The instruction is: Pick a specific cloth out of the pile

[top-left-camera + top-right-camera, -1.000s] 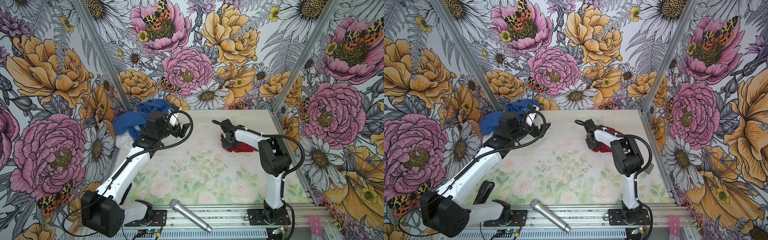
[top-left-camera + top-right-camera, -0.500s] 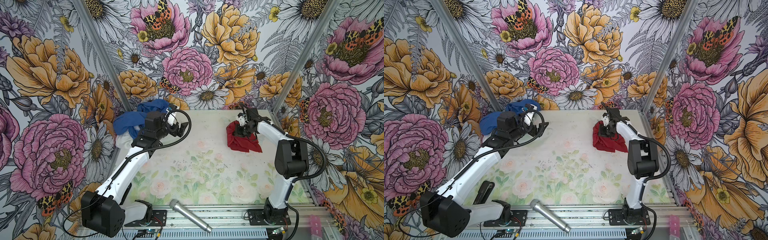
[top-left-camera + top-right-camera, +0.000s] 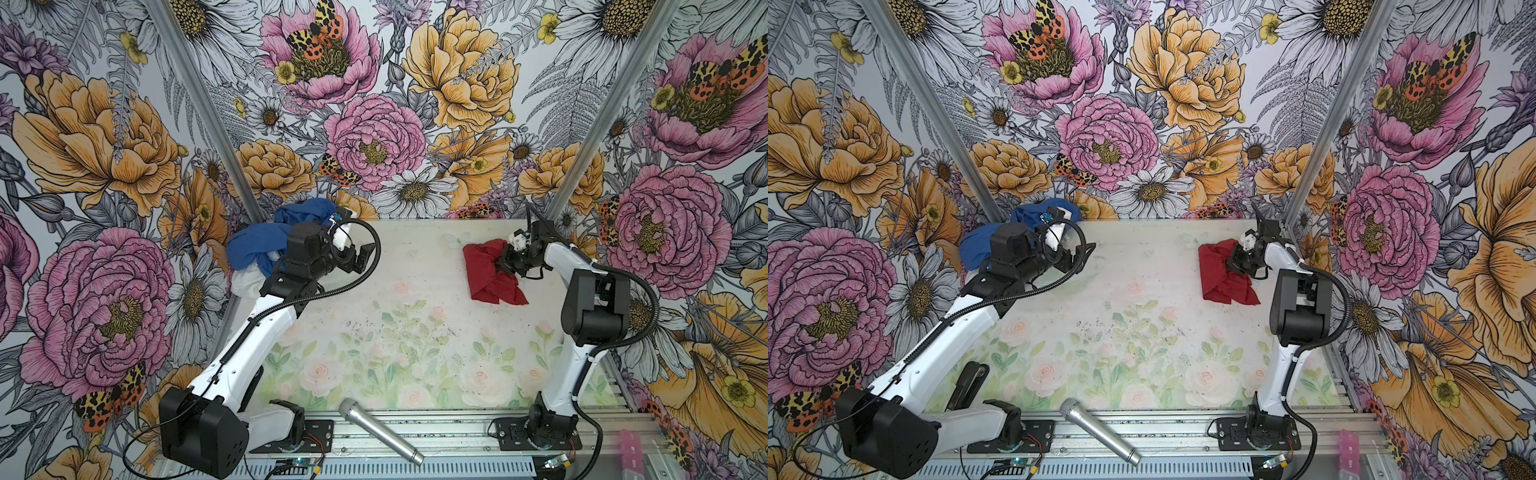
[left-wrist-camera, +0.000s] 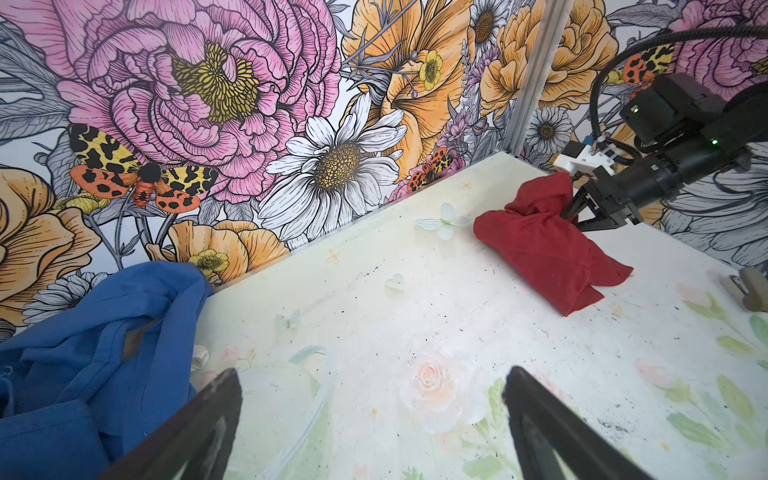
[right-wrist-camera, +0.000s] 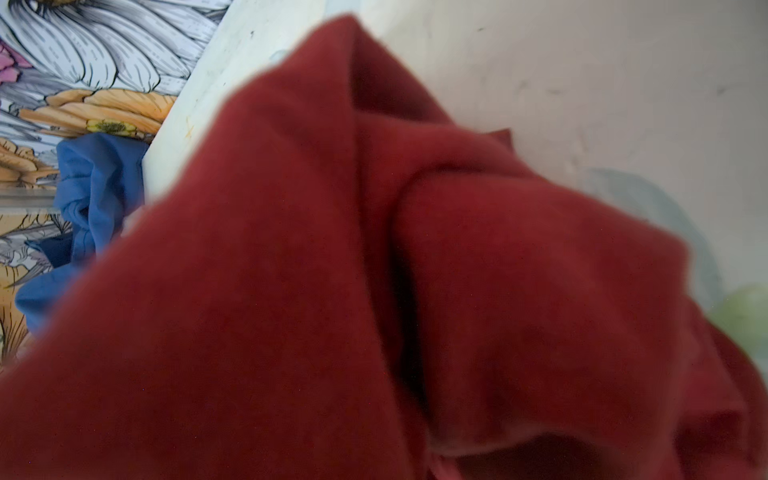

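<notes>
Cloth: deep red and crumpled, upper right in both top views. Its lower part rests on the table, well apart from the pile.
Right gripper: jaws closed on the cloth's raised fold.
Left gripper: jaws wide, nothing between them, over bare table just beside the pile.
Pile: blue cloth over white cloth, upper left table corner.
Microphone: lower centre.

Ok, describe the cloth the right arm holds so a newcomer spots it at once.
On the table, find the far right corner, opposite the pile. A crumpled cloth rests there, one end in the shut jaws of the right gripper. It is the only deep-red piece; the pile is blue and white.
</notes>
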Robot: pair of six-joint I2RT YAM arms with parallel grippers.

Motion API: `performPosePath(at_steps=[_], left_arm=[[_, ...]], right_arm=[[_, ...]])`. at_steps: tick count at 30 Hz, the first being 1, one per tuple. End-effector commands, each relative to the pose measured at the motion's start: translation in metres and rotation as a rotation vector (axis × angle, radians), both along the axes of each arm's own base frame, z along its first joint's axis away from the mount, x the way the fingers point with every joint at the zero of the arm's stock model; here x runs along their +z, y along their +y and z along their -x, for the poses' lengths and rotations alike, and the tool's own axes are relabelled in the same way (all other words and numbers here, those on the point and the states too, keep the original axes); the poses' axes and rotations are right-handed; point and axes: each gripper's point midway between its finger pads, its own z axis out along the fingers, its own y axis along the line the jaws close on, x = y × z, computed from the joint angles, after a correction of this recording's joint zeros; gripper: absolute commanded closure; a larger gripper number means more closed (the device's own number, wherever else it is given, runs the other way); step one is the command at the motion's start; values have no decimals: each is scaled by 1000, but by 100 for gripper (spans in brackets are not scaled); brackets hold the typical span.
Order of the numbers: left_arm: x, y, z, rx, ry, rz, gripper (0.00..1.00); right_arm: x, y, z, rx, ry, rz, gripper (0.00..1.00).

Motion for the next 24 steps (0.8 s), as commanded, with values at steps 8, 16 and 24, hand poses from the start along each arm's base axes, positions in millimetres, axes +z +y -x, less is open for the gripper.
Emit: performPosePath(at_steps=[8,16,24], left_arm=[[13,3,-4,15,-36,16,1],[11,3,-4,10,-31,17,1],[15,1,-3,4,-34,28,1]], right_arm=[[-53,-45,9,-99,103,149,100],[-15,-67,20,-152,37,308,91],[37,-84,43,-249,-47,437,41]])
